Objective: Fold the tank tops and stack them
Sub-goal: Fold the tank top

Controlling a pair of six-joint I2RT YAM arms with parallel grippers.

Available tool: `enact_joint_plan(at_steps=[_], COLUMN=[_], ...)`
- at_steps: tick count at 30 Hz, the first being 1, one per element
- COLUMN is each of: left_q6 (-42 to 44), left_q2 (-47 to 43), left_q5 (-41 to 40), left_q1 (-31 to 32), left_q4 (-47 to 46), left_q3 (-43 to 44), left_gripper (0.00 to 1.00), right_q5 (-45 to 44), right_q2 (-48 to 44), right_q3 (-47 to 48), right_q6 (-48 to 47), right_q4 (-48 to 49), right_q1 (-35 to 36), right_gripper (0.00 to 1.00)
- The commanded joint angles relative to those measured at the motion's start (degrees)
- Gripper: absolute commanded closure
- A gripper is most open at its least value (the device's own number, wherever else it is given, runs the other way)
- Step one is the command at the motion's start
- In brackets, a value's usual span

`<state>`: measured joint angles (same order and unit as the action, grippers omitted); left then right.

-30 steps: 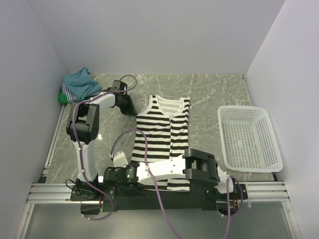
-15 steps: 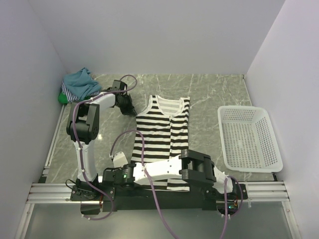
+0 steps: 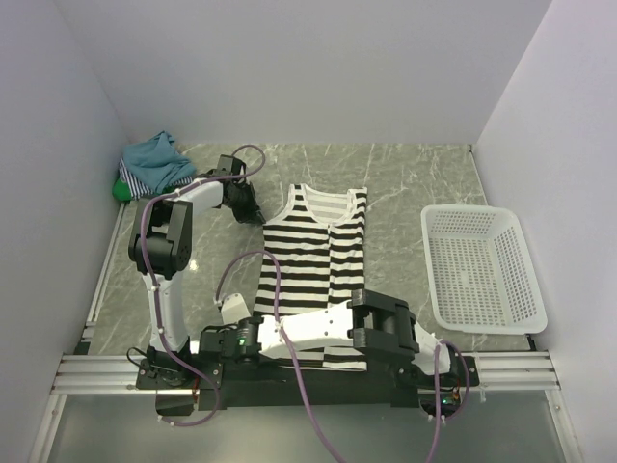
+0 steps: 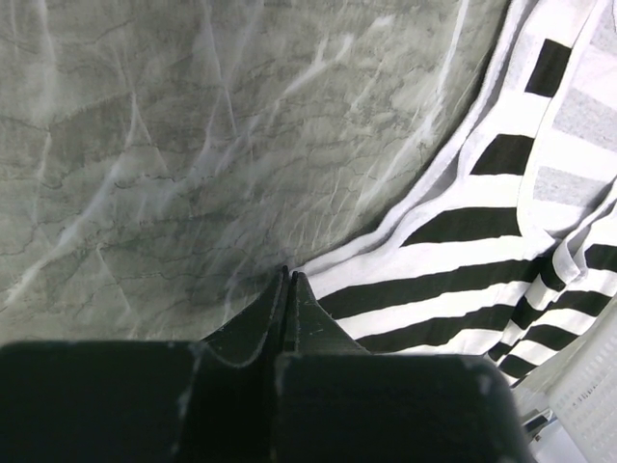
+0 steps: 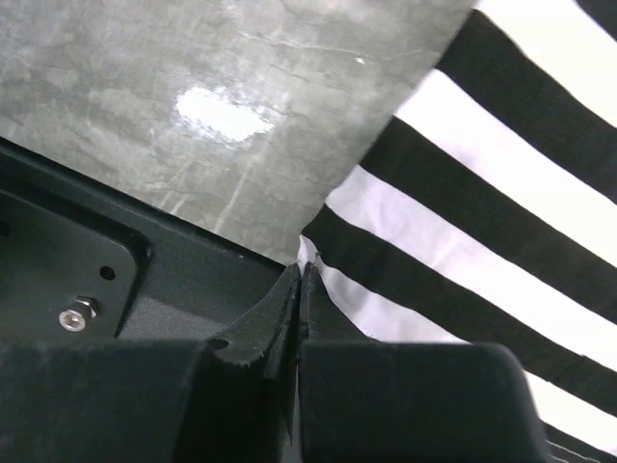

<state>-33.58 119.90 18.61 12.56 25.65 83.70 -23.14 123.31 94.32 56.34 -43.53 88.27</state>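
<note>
The black-and-white striped tank top point(image 3: 313, 253) lies flat in the middle of the table, neck toward the back. My left gripper point(image 3: 254, 212) is at its left armhole. In the left wrist view that gripper point(image 4: 288, 274) is shut, its tips pinching the white armhole trim of the tank top point(image 4: 463, 251). My right arm reaches across the near edge to the hem's near left corner, where the right gripper point(image 3: 249, 347) sits. In the right wrist view that gripper point(image 5: 300, 267) is shut on the white hem corner of the tank top point(image 5: 501, 183).
A pile of other tank tops point(image 3: 154, 164), teal over thin blue-white stripes and green, sits in the back left corner. The white lattice basket point(image 3: 480, 265) stands at the right. The black base plate point(image 5: 116, 260) lies just beside the hem corner.
Both grippers have closed, the right one onto the hem corner. The right arm has settled slightly lower and to the left. The tank top has not shifted.
</note>
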Motion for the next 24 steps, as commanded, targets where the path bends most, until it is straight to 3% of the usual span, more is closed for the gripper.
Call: enact_joint_plan(at_steps=[1,15,24], left_q6=[0.4,-2.6,-5.8], left_q2=[-1.9,-8.3,-8.2], left_q5=[-0.2,-1.7,-2.3], left_q1=[0.1,-0.1,4.3], left_q4=[-1.2,-1.7,-3.2], left_q3=[0.1,1.7,3.3], left_gripper=[0.99,0.99,0.99], right_q5=[-3.9,-5.2,-5.0], right_q2=[-5.1,-16.8,-24.3], right_q3=[-1.6,-11.0,-20.4], right_q6=[1.8,4.7,10.6], right_q4=[-0.7,3.7,4.8], right_q1=[0.1,0.0,-0.4], right_gripper=[1.00,1.00,1.00])
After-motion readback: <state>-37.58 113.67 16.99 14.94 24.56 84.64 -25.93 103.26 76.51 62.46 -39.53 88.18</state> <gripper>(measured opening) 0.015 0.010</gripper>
